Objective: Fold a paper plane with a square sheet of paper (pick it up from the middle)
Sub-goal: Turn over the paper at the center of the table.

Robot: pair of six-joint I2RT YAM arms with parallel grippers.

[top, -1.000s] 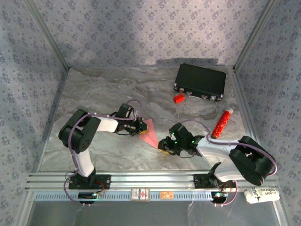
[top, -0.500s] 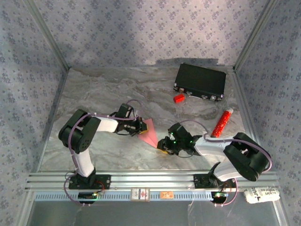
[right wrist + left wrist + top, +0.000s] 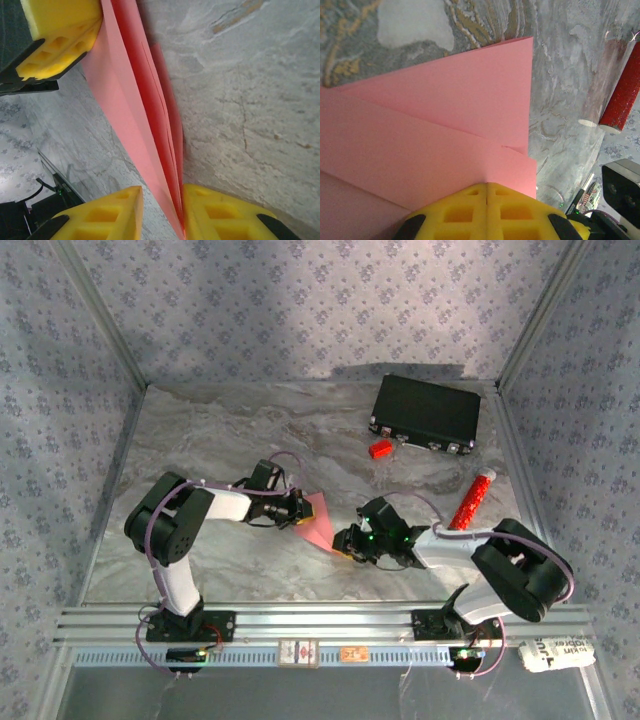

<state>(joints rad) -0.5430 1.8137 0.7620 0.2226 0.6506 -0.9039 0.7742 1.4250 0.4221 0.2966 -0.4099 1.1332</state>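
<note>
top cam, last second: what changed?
The right arm swung its elbow left, toward the middle. The right gripper edged slightly left and away from the bases, its open fingers straddling the folded paper. The left gripper stays shut on the paper. Paper, black case, red block and tube are unmoved.

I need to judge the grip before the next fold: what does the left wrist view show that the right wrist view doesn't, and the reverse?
Left wrist view: the pink paper face-on with its overlapping folded flaps, the left gripper shut on its near edge, and the red-and-white tube lying on the table beyond. Right wrist view: the paper edge-on, its layers running between the right gripper's parted fingers, close against one pad. Both: the paper, the marble table and the left gripper's yellow pads.
</note>
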